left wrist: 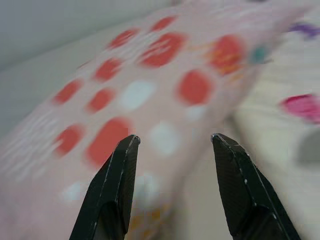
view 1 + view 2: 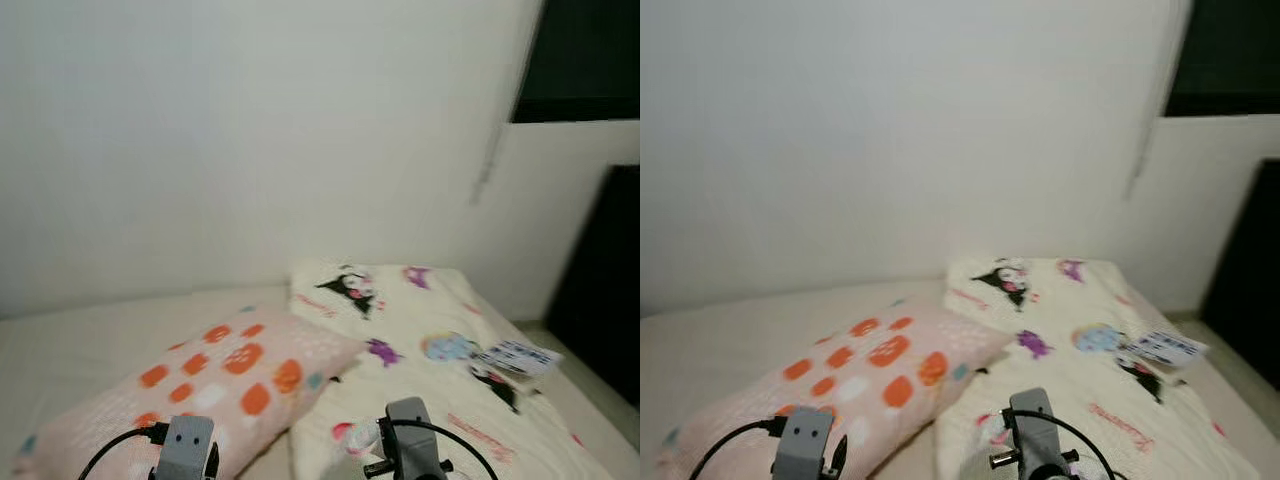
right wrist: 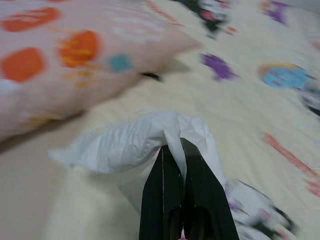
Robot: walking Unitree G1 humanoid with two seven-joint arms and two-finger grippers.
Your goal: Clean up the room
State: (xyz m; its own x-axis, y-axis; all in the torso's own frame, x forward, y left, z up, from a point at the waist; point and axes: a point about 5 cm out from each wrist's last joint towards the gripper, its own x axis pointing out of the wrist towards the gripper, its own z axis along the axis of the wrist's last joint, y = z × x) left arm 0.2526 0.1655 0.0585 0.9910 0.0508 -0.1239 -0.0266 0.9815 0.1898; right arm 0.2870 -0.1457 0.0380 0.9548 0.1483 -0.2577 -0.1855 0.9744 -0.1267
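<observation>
While pinched in the right gripper (image 3: 175,145), clenched on a fold, plastic bag (image 3: 135,142): light, limp, crinkly. Left gripper (image 1: 172,150): released, above pillow (image 1: 150,85).

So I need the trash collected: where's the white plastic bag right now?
The white plastic bag is pinched in the right claw, held just above the cartoon-print blanket, to the right of the orange-spotted pillow.

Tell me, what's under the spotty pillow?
The pink spotty pillow lies on the bed, its corner overlapping the cartoon blanket. Anything beneath it is covered.
</observation>
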